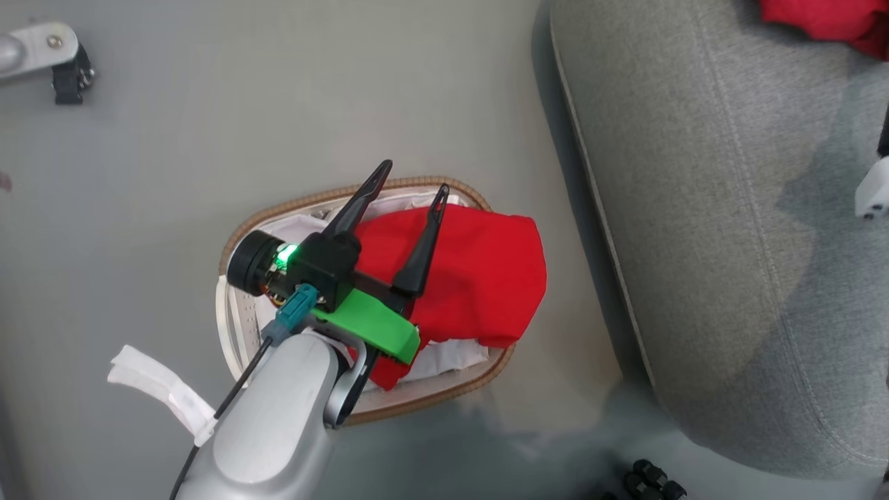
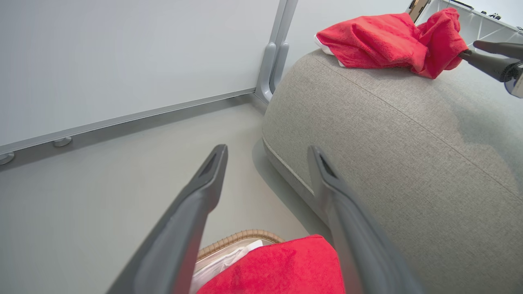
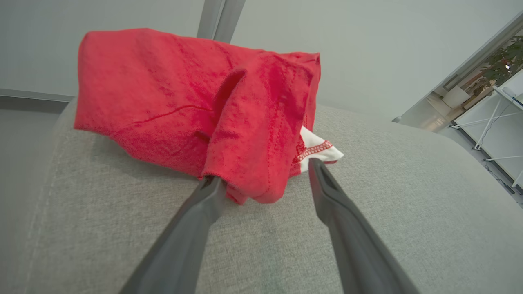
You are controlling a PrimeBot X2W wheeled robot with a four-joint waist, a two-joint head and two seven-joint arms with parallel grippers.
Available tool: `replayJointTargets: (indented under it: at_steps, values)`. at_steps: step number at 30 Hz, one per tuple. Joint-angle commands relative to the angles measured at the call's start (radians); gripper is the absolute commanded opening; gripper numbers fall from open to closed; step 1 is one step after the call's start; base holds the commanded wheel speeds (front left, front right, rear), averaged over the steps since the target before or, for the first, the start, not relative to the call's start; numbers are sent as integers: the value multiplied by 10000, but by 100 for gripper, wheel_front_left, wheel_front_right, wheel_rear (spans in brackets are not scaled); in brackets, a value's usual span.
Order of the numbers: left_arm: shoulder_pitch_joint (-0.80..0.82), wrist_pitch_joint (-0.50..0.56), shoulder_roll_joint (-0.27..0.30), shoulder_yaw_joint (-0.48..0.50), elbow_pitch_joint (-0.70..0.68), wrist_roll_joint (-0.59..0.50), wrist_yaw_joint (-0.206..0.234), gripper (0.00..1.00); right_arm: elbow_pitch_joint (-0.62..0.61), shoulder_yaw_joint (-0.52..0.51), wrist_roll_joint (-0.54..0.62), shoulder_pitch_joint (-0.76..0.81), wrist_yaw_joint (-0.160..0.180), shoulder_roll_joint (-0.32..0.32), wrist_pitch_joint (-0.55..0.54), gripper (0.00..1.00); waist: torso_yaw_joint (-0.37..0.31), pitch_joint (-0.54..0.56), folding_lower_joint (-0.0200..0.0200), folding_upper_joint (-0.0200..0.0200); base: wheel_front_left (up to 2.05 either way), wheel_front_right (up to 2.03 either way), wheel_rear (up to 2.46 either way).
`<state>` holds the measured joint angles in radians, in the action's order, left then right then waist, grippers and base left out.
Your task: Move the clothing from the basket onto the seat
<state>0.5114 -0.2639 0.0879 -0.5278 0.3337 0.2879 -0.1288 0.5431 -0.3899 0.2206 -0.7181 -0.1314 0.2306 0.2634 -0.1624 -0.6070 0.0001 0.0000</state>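
Head view: left claw (image 1: 414, 176), spread wide, hangs directly over the red garment (image 1: 479, 271) lying in the basket (image 1: 278, 208), while right claw (image 3: 265, 173), apparently parted and empty, sits at the other garment (image 3: 163, 102) on the seat (image 1: 729, 243).

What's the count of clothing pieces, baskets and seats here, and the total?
Basket: 1
Seat: 1
Red garments: 2, one in the basket, one on the seat
Total: 4
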Motion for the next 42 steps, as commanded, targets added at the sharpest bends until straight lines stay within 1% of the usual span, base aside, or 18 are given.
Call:
replayJointTargets:
  at_steps: [1, 8, 16, 18, 19, 24, 30, 35, 38, 42]
  values:
    - [-195, -8, 44, 78, 7, 24, -35, 100, -94, 68, -65, 307, 14, -60, 22, 100, -82, 491, -1, 0, 0, 0, 0]
    - [-624, -8, -71, 482, -3, 185, -36, 100, -617, 685, -234, 1211, 14, -97, 22, 100, 45, 1592, -1, 0, 0, 0, 0]
    - [-1280, -9, -218, 1238, -77, 317, -36, 100, -942, 1402, -512, 1432, 14, -146, 22, 100, 464, 2960, -1, 0, 0, 0, 0]
    - [-1475, -7, -244, 1480, -95, 313, -36, 100, -981, 1545, -565, 1397, 14, -246, 22, 100, 581, 3266, -1, 0, 0, 0, 0]
    - [-1710, -9, -262, 1770, -112, 310, -36, 100, -1042, 1666, -639, 1433, 14, -389, 22, 100, 683, 3559, -1, 0, 0, 0, 0]
    - [-2330, -7, -314, 2593, -151, 256, -35, 100, -1332, 1928, -777, 1806, 14, -887, 22, 100, 935, 4232, -1, 0, 0, 0, 0]
    - [-3110, -7, -354, 3689, -247, 158, 12, 100, -1759, 2120, -1015, 2597, 14, -1493, 22, 100, 1128, 4801, -1, 0, 0, 0, 0]
    - [-3667, -7, -366, 4528, -311, 71, 43, 100, -2000, 2486, -1289, 3334, 14, -1751, 21, 100, 1177, 5007, -1, 0, 0, 0, 0]
    - [-3932, -7, -372, 4724, -266, 195, 33, 100, -1942, 2803, -1808, 3798, 14, -1784, 21, 100, 1217, 5100, -1, 0, 0, 0, 0]
    - [-4178, -7, -370, 4671, -252, 326, 19, 100, -1891, 3112, -2395, 4281, 14, -1783, 21, 100, 1281, 5199, -1, 0, 0, 0, 0]
